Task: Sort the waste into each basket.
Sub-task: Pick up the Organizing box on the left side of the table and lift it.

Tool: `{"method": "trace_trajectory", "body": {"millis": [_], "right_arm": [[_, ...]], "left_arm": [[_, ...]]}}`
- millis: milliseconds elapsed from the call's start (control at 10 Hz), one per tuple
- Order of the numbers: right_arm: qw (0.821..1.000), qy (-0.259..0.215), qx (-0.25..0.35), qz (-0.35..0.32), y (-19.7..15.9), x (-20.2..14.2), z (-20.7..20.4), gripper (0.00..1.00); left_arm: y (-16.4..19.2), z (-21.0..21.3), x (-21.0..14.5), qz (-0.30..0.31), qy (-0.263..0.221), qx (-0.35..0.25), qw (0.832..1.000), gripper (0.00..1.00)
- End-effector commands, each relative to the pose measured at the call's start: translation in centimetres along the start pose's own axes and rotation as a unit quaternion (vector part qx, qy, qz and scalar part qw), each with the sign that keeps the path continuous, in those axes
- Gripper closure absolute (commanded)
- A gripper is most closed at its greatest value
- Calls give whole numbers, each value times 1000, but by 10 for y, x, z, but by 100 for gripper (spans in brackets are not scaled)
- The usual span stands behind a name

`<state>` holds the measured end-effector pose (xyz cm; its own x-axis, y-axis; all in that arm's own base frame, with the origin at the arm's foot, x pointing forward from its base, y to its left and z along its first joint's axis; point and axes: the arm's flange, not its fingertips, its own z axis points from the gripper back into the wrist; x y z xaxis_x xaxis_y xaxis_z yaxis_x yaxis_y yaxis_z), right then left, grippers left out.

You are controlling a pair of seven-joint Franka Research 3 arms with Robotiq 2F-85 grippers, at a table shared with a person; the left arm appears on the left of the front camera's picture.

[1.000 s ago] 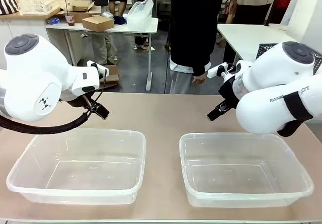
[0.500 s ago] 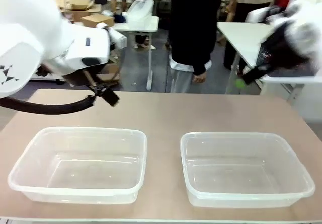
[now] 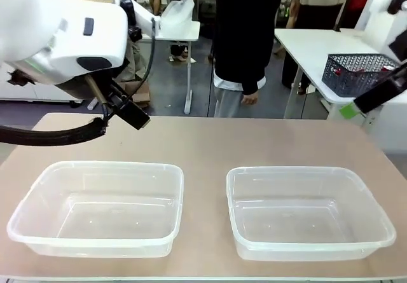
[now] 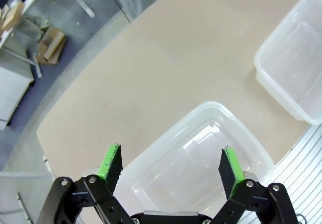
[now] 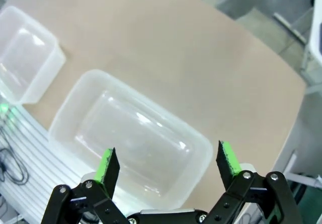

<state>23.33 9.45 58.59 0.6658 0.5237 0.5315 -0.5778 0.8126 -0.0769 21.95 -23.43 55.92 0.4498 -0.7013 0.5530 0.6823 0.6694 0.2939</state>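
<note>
Two clear plastic tubs, the left basket (image 3: 95,166) and the right basket (image 3: 292,170), sit side by side and slightly apart on the tan counter (image 3: 203,140). Their open tops face up and both are empty, likely so that each kind of waste gets its own tub. The left claw (image 4: 170,158) and right claw (image 5: 166,158) hang high above the counter, each looking down on the basket on its own side, fingers spread wide and grasping nothing, which suggests sorting has not begun. A person (image 3: 245,35) stands at the far edge, seemingly placed to hand items across.
</note>
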Motion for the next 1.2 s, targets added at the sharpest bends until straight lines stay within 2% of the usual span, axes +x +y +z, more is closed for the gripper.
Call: {"method": "trace_trajectory", "body": {"millis": [0,100,200,300,400,500,600,700,900,1000,1100], "right_arm": [[994,12,104,14,8,18,-16,0],[976,14,215,-33,-1,20,-18,0],[943,10,308,-126,-21,7,-9,0],[906,3,367,-213,-42,-9,-1,0],[871,-27,405,-278,-63,-24,3,0],[829,-67,445,-333,-84,-38,6,0],[774,-121,479,-395,-104,-56,10,0],[744,-143,491,-431,-115,-71,11,0],[704,-153,492,-488,-133,-89,4,0],[701,-156,484,-500,-135,-90,1,0],[715,-170,466,-493,-133,-87,2,0]], "left_arm": [[2,6,0,3,-7,5,1000,0],[19,22,1,38,-49,-79,995,0],[51,50,-14,114,-78,-196,971,0],[78,71,-35,174,-115,-254,944,0],[103,87,-58,246,-165,-277,914,0],[119,97,-82,288,-206,-295,887,0],[126,100,-109,323,-233,-305,865,0],[126,96,-132,352,-243,-309,849,0],[122,78,-182,418,-230,-312,822,0],[118,69,-200,448,-198,-308,816,0],[112,62,-211,492,-151,-274,812,0]]}}
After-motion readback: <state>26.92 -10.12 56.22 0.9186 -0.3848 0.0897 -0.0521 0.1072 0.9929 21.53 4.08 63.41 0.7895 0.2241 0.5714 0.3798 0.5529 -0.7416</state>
